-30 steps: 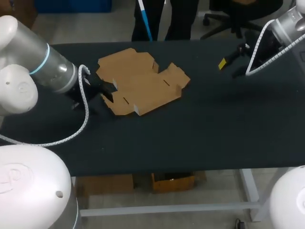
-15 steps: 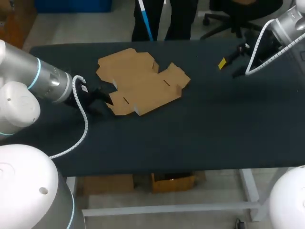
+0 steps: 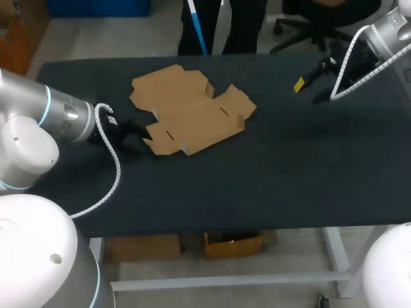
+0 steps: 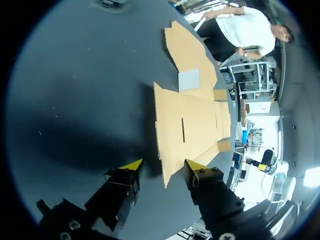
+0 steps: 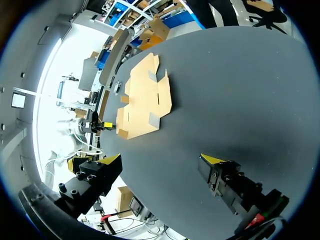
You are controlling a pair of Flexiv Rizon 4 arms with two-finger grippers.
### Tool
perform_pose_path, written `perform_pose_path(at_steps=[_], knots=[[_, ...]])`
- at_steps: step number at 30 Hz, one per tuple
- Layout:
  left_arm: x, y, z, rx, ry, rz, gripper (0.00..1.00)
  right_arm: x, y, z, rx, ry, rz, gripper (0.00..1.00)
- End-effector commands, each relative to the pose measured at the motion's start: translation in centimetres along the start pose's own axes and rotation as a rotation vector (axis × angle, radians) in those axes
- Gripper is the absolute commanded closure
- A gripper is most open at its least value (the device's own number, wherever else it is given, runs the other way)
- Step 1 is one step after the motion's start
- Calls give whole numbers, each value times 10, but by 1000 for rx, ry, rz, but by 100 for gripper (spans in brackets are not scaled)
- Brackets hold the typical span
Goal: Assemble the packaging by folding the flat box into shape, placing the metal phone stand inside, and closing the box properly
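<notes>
The flat box [image 3: 189, 112] is laid unfolded in the upper middle of the table [image 3: 289, 179]. The left gripper [image 4: 163, 165] is held spread beside its corner. The right gripper [image 5: 161, 159] is held spread wide at the upper right.

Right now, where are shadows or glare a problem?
Left wrist view: a dark shadow on the table ahead of the left gripper, beside the well-lit flat box. Right wrist view: strong glare beyond the table's edge, faint shadow by the right gripper. Head view: even light, no glare.
</notes>
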State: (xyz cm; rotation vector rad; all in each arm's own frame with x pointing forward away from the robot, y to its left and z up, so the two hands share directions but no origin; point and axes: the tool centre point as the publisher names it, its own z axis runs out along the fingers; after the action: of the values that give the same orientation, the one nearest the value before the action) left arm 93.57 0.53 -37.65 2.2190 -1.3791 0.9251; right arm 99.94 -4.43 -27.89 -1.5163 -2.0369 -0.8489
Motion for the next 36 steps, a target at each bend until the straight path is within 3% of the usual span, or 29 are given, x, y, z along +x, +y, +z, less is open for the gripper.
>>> perform_pose_path(at_steps=[1,18,22,26,36], knots=[[-1,-8,14,-12,20,-10,54,-2,1,-2,4,8,1,0],[-2,-23,31,-64,140,-65,61,-5,-1,-4,-6,20,11,0],[0,-25,35,-76,152,-71,72,-5,-1,-4,-5,21,14,0],[1,-28,38,-88,162,-79,100,-5,-1,-4,-7,19,16,0],[6,-18,41,-152,112,-51,100,-6,-2,-5,-8,20,19,0]])
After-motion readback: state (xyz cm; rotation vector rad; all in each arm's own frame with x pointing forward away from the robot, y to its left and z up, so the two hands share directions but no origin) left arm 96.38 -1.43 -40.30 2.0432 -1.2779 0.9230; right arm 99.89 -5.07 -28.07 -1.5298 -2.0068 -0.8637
